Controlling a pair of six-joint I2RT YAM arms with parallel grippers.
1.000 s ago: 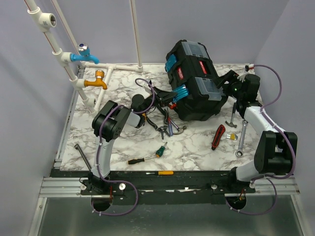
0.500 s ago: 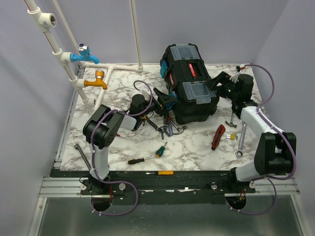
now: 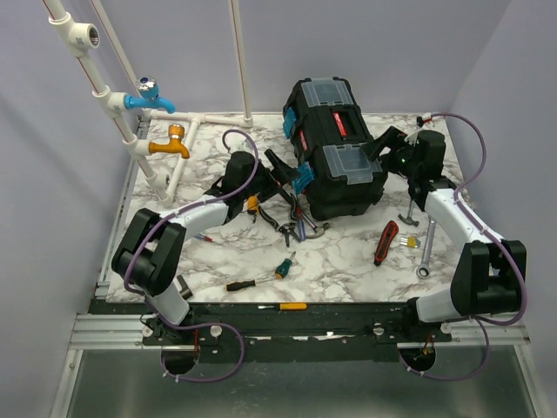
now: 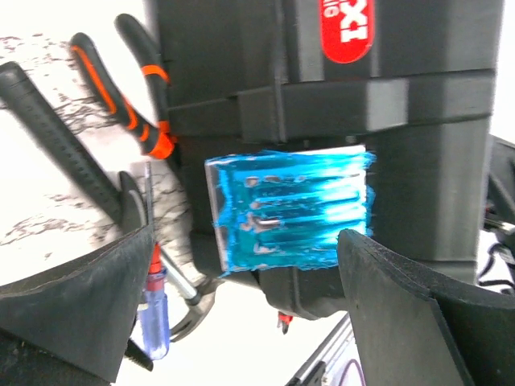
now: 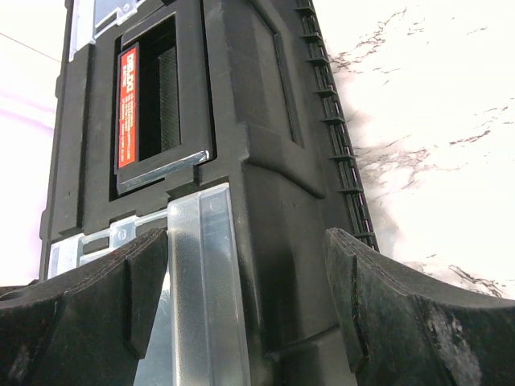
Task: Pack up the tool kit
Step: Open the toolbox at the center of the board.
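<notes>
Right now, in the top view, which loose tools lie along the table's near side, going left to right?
black and orange screwdriver → green-handled screwdriver → red and black tool → silver wrench

You see a white marble-patterned surface (image 3: 348, 270) with lilac walls (image 3: 52, 218) on three sides. At its far left corner, white pipes (image 3: 83, 52) rise on a slant. They carry a blue tap (image 3: 148, 97), with an orange tap (image 3: 170, 144) just below and nearer.
</notes>
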